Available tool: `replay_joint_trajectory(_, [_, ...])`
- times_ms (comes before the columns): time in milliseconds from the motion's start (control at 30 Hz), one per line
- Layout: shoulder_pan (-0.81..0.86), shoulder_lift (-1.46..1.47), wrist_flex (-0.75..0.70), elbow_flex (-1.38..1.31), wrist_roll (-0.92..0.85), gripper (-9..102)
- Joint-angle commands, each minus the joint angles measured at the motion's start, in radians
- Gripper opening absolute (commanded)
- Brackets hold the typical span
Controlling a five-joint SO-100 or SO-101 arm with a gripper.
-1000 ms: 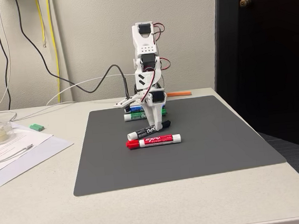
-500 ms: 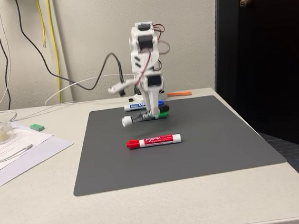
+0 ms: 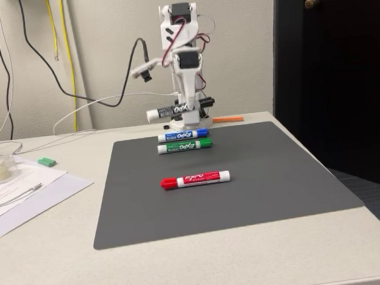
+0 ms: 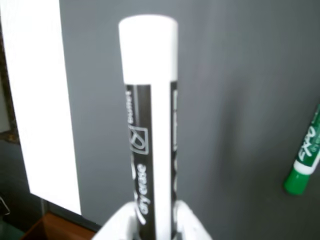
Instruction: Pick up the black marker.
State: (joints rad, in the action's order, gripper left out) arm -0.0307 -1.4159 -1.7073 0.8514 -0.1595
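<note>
Black marker (image 3: 179, 108) is now up in the air, clamped crosswise in the gripper (image 3: 188, 109), well above the grey mat (image 3: 268, 182). A sec ago it lay on the mat just behind the red marker (image 3: 195, 180) w/ the arm bent low over it; half a sec ago it was only just off the surface. So the lift has happened and the arm has straightened up and pulled back toward its base. Wrist view agrees: black marker (image 4: 150, 125) runs straight out from between the white fingers (image 4: 192, 225), jaws shut on its barrel, mat far below, green marker (image 4: 306, 160) at right edge. Left on the mat: blue marker (image 3: 182, 136), green marker (image 3: 185, 145) touching it in front, red one nearer the camera, apart from both. None of the three looks disturbed vs earlier frames. Judgement: pick-up basically done; marker sits roughly level, grip looks off-centre toward the capped end, so some tilt/slip risk if the arm swings fast.
</note>
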Motion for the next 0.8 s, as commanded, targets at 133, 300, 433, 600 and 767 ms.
replay_joint_trajectory(133, [0.044, -0.106, -0.038, -0.04, -0.018, 0])
replay_joint_trajectory(300, [0.058, -0.127, -0.04, -0.028, -0.028, 0])
replay_joint_trajectory(433, [0.058, -0.149, -0.04, -0.002, -0.031, 0])
replay_joint_trajectory(600, [0.058, -0.265, -0.04, 0.126, -0.035, 0])
replay_joint_trajectory(767, [0.057, -0.474, 0.017, 0.37, -0.035, 0])
